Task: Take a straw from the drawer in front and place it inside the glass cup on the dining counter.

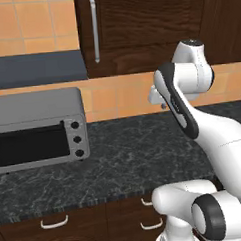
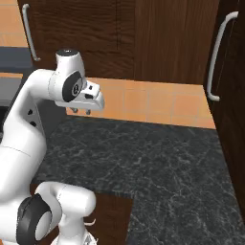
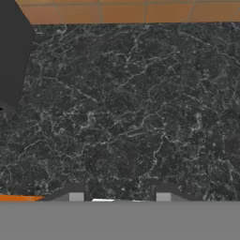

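My gripper hangs high above the black speckled worktop, pointing down. It stands open: in the hand view the two fingertips rise apart at the bottom with nothing but dark stone between them. From the left base view the gripper sits at the end of the raised white arm, in front of the tiled wall. Dark-brown drawers with small curved silver handles run below the worktop's front edge, all shut; I cannot tell which is the task's drawer. The straw, the glass cup and the dining counter are out of view.
A grey toaster oven stands on the worktop at the left. Dark wood wall cabinets with long bar handles hang above. A tall cabinet closes off the right side. Orange tiles back the worktop.
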Motion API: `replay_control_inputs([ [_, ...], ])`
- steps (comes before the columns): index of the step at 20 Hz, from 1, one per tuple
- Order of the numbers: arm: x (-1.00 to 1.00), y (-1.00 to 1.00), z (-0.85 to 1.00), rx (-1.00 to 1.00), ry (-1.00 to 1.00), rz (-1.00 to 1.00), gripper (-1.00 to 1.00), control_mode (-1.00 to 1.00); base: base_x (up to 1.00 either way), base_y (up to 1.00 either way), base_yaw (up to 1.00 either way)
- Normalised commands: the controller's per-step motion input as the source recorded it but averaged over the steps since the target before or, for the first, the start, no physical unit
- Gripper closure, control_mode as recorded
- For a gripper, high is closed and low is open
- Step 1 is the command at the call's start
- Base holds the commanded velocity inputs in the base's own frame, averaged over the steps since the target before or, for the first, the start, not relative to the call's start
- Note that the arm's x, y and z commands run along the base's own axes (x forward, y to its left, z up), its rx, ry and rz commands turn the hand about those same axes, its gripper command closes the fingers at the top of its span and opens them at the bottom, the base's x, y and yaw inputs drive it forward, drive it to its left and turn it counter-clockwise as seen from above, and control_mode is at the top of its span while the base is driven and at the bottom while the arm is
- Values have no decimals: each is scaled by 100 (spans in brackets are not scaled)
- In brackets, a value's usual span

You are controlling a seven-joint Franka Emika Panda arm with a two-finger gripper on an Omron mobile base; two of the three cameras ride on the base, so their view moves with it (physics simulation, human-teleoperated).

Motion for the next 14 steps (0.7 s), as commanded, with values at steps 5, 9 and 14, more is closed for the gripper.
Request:
replay_control_inputs([
  [5,0,0,0,0,0,0,-100,100,-44,21,0],
  [9,0,0,0,0,0,0,-100,100,-57,58,0],
  [14,0,0,0,0,0,0,-100,100,-2,85,-36],
])
